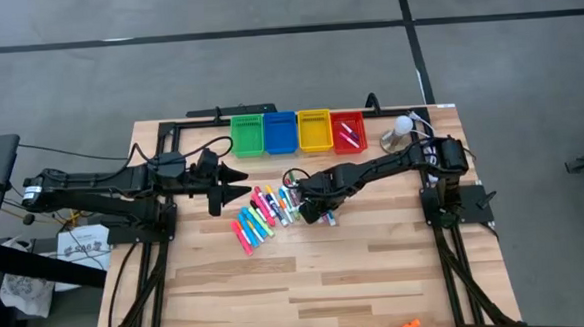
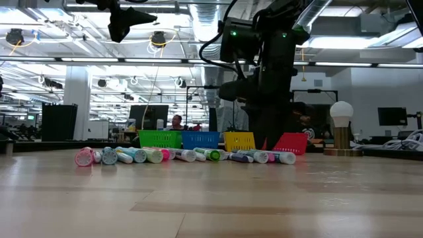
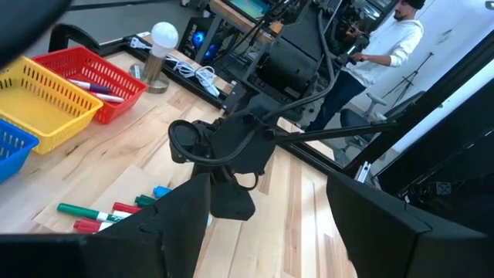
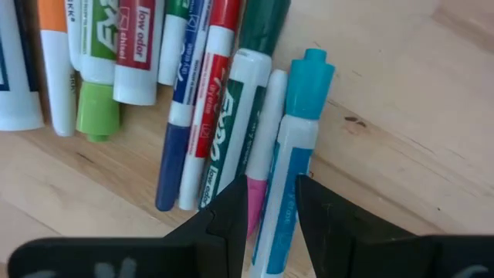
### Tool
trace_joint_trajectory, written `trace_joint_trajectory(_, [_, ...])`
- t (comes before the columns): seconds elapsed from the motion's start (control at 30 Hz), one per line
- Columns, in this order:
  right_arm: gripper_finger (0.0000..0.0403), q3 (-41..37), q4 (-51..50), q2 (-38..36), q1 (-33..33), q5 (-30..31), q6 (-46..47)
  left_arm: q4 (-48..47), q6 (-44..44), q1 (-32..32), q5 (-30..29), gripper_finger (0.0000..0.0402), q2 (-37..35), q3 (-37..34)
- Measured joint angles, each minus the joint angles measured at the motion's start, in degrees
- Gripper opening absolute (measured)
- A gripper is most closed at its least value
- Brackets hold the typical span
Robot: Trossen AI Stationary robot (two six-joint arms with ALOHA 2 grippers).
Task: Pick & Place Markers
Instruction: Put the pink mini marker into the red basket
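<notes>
Now, going left to right, the left hand (image 1: 245,183) is hovering spread wide just left of the markers (image 1: 267,213), which are lying in a loose row mid-worktop (image 1: 378,269). Rightward, the right hand (image 4: 270,220) is sitting low at the row's end, its fingers part open over a cyan-capped marker (image 4: 297,147), with bare wood lying beyond.

We see even, bright overhead light on the tabletop (image 1: 378,269), with faint shadows. In the low view, ceiling lamps (image 2: 158,38) glare and the near tabletop blurs.
</notes>
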Motion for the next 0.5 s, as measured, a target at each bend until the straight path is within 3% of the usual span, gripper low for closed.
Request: trace_joint_trajectory(0.5, [0.0102, 0.00, 3.19, 0.00, 0.08, -1.37, -0.48, 0.00, 0.00, 0.01, 0.00, 0.0260, 0.00, 0.00])
